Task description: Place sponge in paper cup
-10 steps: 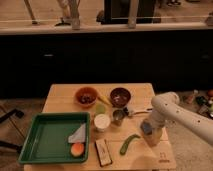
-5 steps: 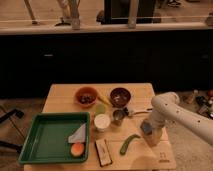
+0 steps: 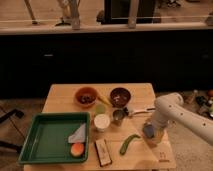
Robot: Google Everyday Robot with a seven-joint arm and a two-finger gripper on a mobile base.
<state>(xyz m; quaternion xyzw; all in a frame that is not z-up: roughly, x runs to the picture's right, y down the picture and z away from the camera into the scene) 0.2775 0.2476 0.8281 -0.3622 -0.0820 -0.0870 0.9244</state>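
The sponge (image 3: 148, 131), a small blue-grey pad with a yellowish underside, sits at the right part of the wooden table (image 3: 65, 97). My gripper (image 3: 151, 136) is down at the sponge, at the end of the white arm (image 3: 172, 111) that comes in from the right. The paper cup (image 3: 101, 121), white with a pale inside, stands upright near the table's middle, to the left of the sponge and beside the green tray.
A shiny metal cup (image 3: 118, 116) stands between the paper cup and the gripper. Two brown bowls (image 3: 86, 96) (image 3: 120, 96) are behind. A long green vegetable (image 3: 129, 143) and a flat rectangular block (image 3: 103, 152) lie in front. The green tray (image 3: 45, 140) holds a grey cloth and an orange fruit.
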